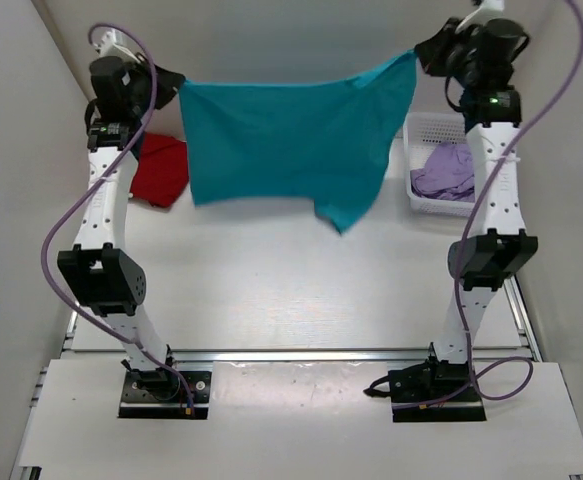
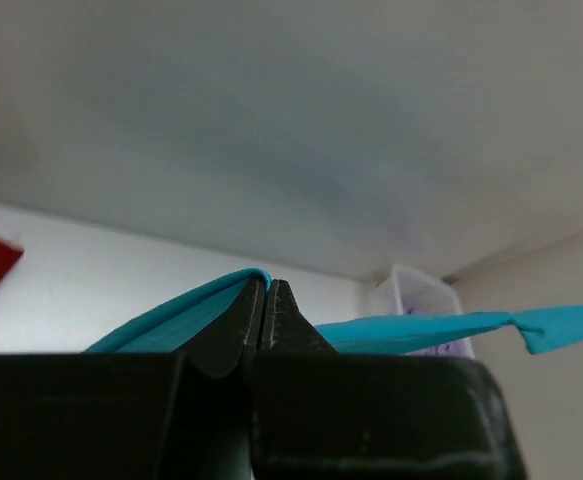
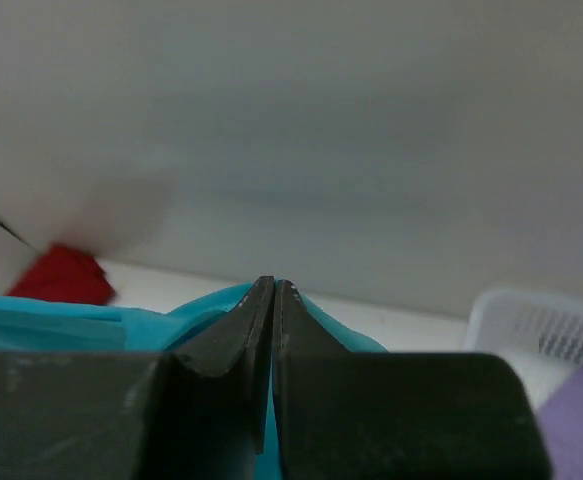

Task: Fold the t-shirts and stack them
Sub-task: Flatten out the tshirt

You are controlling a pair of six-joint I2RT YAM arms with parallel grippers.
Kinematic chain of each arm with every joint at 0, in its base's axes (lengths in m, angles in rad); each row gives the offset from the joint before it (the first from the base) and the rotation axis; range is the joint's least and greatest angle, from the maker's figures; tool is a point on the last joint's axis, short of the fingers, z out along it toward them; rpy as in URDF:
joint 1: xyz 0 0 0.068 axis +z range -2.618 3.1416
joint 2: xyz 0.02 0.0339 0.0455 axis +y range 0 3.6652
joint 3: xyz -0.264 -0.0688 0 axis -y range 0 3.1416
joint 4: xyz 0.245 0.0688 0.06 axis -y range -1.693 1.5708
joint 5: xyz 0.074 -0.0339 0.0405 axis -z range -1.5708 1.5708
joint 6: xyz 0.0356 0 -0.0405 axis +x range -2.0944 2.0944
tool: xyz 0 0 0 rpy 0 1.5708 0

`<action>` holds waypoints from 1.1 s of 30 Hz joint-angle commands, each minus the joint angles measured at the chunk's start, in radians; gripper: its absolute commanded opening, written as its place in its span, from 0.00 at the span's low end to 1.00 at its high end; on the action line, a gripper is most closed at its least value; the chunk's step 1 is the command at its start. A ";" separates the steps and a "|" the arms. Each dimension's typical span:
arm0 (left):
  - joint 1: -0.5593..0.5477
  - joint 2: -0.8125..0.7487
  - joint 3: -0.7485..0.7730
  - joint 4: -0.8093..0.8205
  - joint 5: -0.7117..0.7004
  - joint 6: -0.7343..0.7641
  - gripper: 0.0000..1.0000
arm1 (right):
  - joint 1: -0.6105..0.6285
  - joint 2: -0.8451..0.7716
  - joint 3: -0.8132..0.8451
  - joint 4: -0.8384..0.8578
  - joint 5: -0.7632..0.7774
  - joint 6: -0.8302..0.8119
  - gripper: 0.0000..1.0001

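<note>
The teal t-shirt (image 1: 286, 145) hangs spread in the air between both arms, above the far part of the table. My left gripper (image 1: 176, 85) is shut on its upper left corner, and in the left wrist view teal cloth (image 2: 171, 318) folds over the pinched fingertips (image 2: 268, 285). My right gripper (image 1: 418, 52) is shut on the upper right corner; teal cloth (image 3: 71, 325) drapes past its closed tips (image 3: 274, 283). The red t-shirt (image 1: 161, 170) lies folded at the far left, partly behind the left arm. The lilac t-shirt (image 1: 445, 172) lies crumpled in the basket.
A white mesh basket (image 1: 429, 125) stands at the far right beside the right arm. Grey walls close in the table at the left, back and right. A metal rail (image 1: 301, 352) runs along the near edge in front of the arm bases.
</note>
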 commanded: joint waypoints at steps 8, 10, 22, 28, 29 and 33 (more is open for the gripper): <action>0.078 -0.111 0.005 0.047 -0.046 0.012 0.00 | -0.088 -0.222 -0.079 0.145 -0.150 0.089 0.00; 0.083 -0.128 -0.055 0.066 -0.032 0.011 0.00 | -0.082 -0.291 -0.227 0.149 -0.125 0.064 0.00; 0.023 -0.519 -0.989 0.273 -0.155 0.066 0.00 | -0.007 -0.828 -1.392 0.177 0.056 -0.042 0.00; 0.081 -0.665 -1.363 0.322 -0.026 0.020 0.00 | 0.151 -1.033 -1.659 -0.057 0.166 -0.004 0.00; 0.089 -0.709 -1.406 0.310 -0.023 0.025 0.00 | 0.153 -1.070 -1.673 -0.119 0.162 0.013 0.00; 0.101 -0.838 -1.532 0.242 -0.017 0.043 0.00 | 0.128 -1.223 -1.759 -0.236 0.090 0.071 0.00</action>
